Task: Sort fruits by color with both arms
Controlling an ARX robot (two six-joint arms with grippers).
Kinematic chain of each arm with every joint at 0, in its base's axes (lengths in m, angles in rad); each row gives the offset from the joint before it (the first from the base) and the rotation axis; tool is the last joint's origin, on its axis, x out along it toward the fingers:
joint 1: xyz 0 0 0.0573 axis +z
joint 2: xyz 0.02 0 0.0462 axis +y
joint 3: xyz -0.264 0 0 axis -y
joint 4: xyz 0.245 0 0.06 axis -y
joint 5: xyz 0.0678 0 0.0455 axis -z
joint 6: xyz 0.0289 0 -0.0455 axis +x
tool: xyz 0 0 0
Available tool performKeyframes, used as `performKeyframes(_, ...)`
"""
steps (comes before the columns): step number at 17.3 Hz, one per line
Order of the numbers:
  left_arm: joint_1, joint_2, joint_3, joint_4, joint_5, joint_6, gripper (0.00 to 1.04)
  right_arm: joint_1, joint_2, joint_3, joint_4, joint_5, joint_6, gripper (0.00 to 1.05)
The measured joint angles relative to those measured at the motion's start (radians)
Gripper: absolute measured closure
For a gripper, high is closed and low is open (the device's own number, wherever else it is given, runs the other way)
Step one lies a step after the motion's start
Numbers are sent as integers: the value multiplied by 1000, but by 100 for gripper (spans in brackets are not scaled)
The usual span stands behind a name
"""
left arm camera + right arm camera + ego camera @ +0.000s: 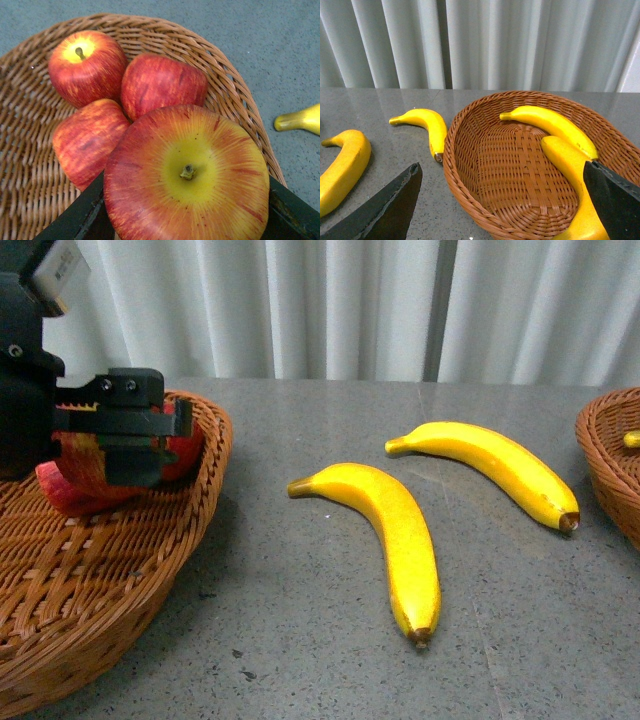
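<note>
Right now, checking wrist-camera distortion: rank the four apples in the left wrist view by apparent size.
1. The held apple, between the left jaws: largest, though nearest the camera.
2-4. The stem-up apple, darkest apple and partly hidden apple in the basket look alike; I won't rank them.

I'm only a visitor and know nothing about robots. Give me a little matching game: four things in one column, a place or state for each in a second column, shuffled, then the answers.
Column one
1. biggest-looking apple
2. three apples behind it
3. two bananas mid-picture in the front view
4. right claw

Column two
A. open, holding nothing
B. lying on the grey table
C. gripped by the left claw
D. resting in the left basket

Pairs: 1-C, 2-D, 3-B, 4-A
</note>
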Motion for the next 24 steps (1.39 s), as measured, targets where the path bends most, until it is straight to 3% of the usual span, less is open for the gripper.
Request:
performKeyframes(2, -21, 9, -6, 10, 4, -9, 38, 0, 0, 0, 0, 0, 0, 7)
performKeyframes(5, -28, 9, -6, 18, 10, -14, 6, 0, 0, 0, 0, 0, 0, 7)
performKeyframes(15, -97, -251, -20, 111, -43, 47, 7, 0, 0, 0, 0, 0, 0, 7)
performKeyframes(16, -102, -304, -62, 203, -77, 70, 10, 0, 0, 0, 0, 0, 0, 7)
performKeyframes(18, -41, -431, -238, 404, -85, 103, 33, 0, 0, 0, 0, 0, 0, 7)
performKeyframes(24, 142, -668, -533, 439, 90, 106, 104, 0, 0, 0, 0, 0, 0, 7)
